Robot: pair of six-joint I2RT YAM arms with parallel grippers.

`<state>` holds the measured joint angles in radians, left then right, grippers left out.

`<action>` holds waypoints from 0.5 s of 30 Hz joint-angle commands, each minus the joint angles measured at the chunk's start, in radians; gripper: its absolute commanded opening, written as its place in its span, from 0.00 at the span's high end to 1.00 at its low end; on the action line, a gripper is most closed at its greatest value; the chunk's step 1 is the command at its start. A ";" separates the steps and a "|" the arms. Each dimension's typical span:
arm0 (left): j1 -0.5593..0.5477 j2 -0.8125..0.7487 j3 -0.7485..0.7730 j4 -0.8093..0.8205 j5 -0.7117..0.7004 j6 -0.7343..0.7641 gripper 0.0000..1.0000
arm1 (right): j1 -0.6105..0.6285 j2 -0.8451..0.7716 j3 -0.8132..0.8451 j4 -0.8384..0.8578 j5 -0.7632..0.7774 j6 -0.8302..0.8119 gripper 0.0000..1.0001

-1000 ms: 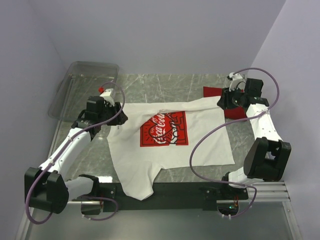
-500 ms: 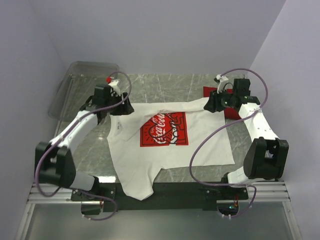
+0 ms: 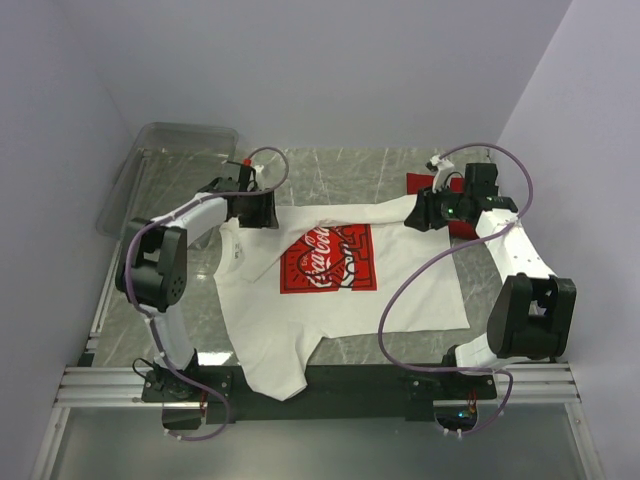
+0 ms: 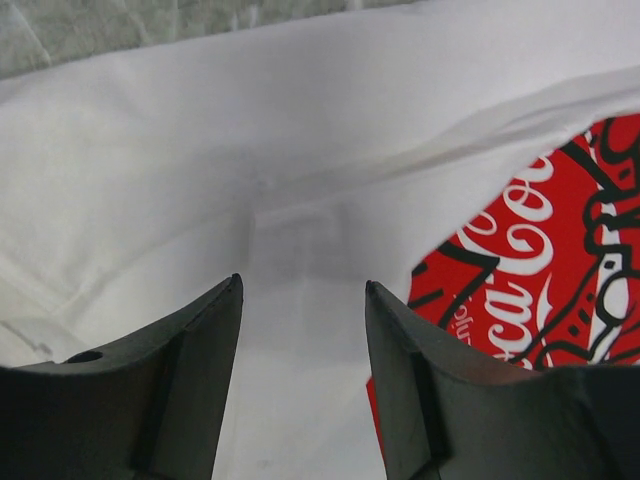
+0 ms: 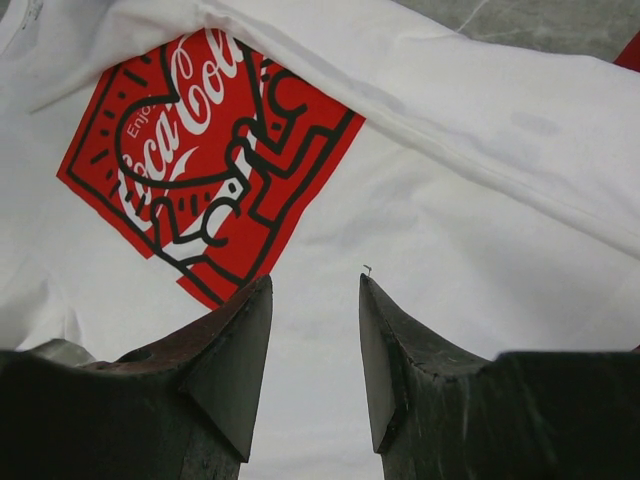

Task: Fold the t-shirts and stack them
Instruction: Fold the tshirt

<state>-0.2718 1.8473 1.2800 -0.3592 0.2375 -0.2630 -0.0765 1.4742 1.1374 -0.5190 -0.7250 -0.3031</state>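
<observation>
Two hands [image 3: 267,212] [image 3: 413,218] spread, two t-shirts [image 3: 400,270] [image 3: 422,182]

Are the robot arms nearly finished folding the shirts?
Not yet. The white t-shirt lies spread out with only its far edge turned over. The left gripper and right gripper hover open over that edge, holding nothing. Left to do: more folds, then stacking.

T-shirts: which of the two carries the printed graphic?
The white t-shirt, spread out centrally, bears the red square print; the red t-shirt, mostly hidden at far right, is plain.
</observation>
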 commanded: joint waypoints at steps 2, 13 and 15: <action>-0.010 0.058 0.074 -0.001 -0.023 0.019 0.43 | -0.017 -0.011 -0.013 0.019 -0.022 0.007 0.53; -0.010 0.147 0.117 -0.017 -0.030 0.025 0.63 | -0.031 -0.012 -0.018 0.019 -0.028 0.007 0.53; -0.010 0.141 0.113 -0.018 -0.024 0.025 0.70 | -0.032 -0.012 -0.019 0.019 -0.030 0.009 0.53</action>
<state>-0.2775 1.9911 1.3598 -0.3756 0.2058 -0.2497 -0.0982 1.4742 1.1316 -0.5175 -0.7341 -0.3031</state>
